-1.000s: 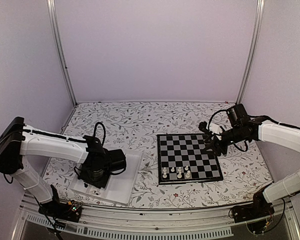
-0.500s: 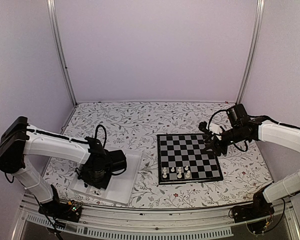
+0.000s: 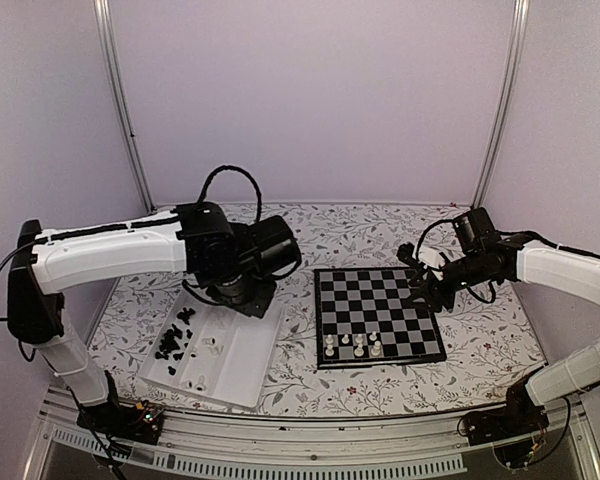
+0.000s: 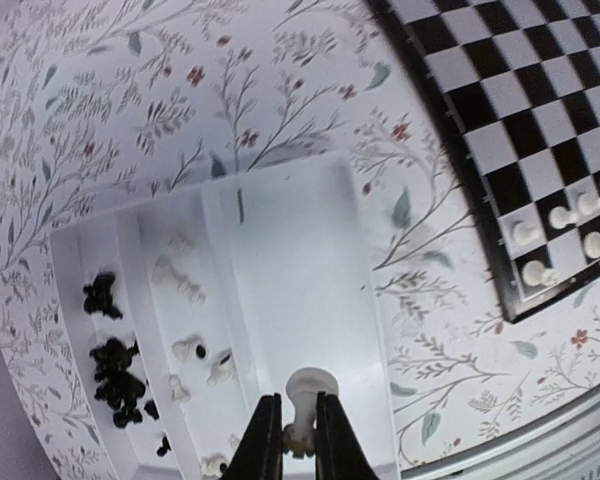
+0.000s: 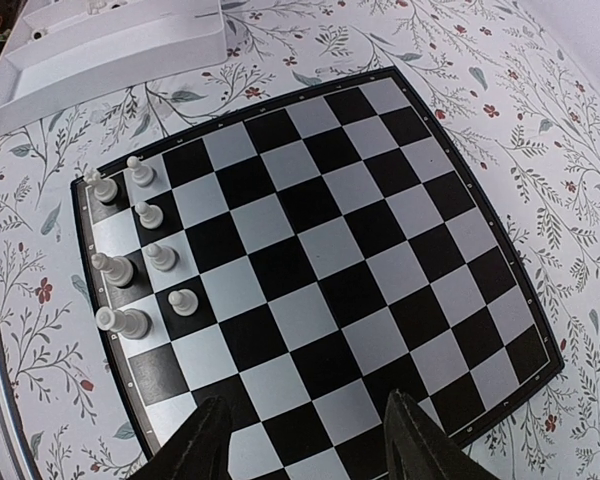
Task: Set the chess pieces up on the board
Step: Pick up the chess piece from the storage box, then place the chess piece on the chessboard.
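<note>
Your left gripper (image 4: 298, 435) is clamped on a cream-white chess piece (image 4: 310, 388), holding it above the white tray (image 4: 280, 250), with the loose black pieces (image 4: 115, 365) down to its left and the board (image 4: 540, 130) off to its right. Your right gripper (image 5: 305, 440) hangs open over the board, nothing between its fingers. The white pieces already set (image 5: 140, 215) stand at the board's edge off to its left.

White piece (image 4: 310, 385) base hidden in left gripper (image 4: 298, 402); board (image 4: 540, 100) cut by frame edge; pieces (image 4: 115, 365) in tray (image 4: 290, 260) too blurry.
</note>
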Robot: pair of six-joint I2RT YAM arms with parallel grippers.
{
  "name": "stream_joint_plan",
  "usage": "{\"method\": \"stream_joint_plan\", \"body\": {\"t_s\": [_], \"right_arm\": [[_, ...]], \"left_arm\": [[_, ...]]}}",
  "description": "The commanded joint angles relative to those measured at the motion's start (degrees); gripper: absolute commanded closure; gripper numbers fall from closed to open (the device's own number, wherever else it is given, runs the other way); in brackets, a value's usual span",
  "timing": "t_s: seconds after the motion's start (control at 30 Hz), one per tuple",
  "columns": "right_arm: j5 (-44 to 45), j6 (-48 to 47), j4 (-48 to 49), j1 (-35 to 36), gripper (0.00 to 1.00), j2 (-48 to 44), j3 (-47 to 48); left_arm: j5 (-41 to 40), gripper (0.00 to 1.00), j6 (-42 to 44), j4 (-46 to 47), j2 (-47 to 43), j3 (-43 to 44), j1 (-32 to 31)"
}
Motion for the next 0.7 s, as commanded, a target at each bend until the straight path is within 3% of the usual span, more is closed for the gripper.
{"method": "stream_joint_plan", "body": {"t_s": [0.0, 0.2, 0.3, 0.67], "right_arm": [[1.2, 0.8, 0.4, -0.1, 0.46, 0.1, 0.4], [2.2, 1.5, 0.9, -0.3, 0.46, -0.2, -0.1], [2.3, 1.6, 1.0, -0.6, 0.46, 0.1, -0.1], [2.6, 1.5, 1.0, -0.6, 0.46, 2.0, 0.0]], "left_arm": [[-1.0, 0.98, 14.0, 8.4, 9.9, 10.9, -1.3], [-0.2, 0.98, 23.3, 9.6, 27.3, 29.5, -1.1], [0.8, 0.98, 25.3, 10.2, 33.0, 34.7, -0.7], [10.8, 0.94, 28.1, 14.8, 39.8, 36.5, 1.4]]}}
